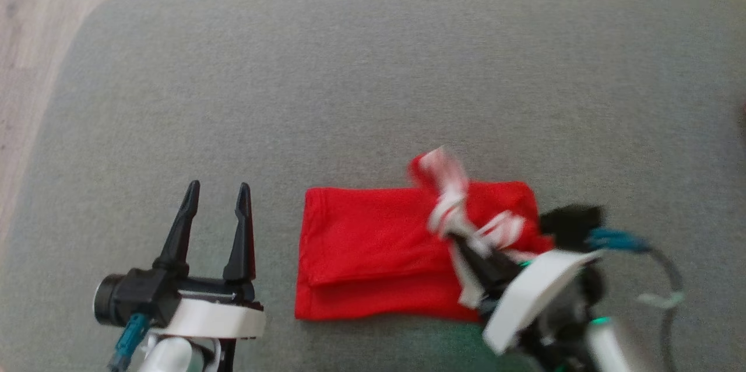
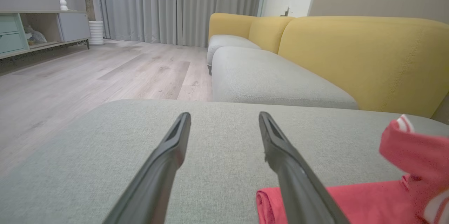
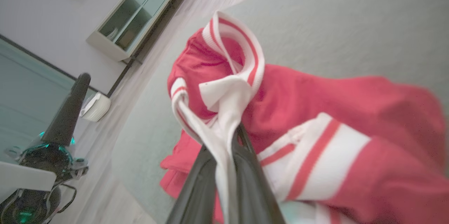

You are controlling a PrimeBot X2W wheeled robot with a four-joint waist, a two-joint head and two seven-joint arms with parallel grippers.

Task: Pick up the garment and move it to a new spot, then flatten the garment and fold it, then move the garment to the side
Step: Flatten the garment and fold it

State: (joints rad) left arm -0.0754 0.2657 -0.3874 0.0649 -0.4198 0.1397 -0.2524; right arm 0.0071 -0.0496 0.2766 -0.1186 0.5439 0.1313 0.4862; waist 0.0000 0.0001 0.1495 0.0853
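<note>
A wide grey cushion (image 1: 373, 80) takes up most of the head view. Pale wood floor (image 1: 35, 39) shows along the upper left edge. In the left wrist view a yellow sofa back (image 2: 368, 59) runs across the upper right above more grey seating. Grey curtains (image 2: 175, 6) hang at the top centre, and a low cabinet (image 2: 35, 31) with pale green drawers stands at the upper left.

The red garment (image 1: 373, 244) lies on the grey cushion in the lower centre of the head view. Its left part is folded flat into a rough rectangle with a doubled lower edge. Its right part is bunched and lifted.

The left claw (image 1: 218, 186) is at the lower left of the head view, beside the garment's left edge but apart from it. Its two dark fingers are spread wide, with only bare cushion between them.

The right claw (image 3: 235, 139) comes in from the lower right of the head view. It is closed, pinching white cloth at the garment's raised end.

White trim with red stripes (image 1: 449, 197) twists up from that grip towards the centre of the head view. In the right wrist view a plain white flap (image 3: 221, 94) sits inside the striped neckband. I cannot tell whether it is a label, and no print on it can be made out.
</note>
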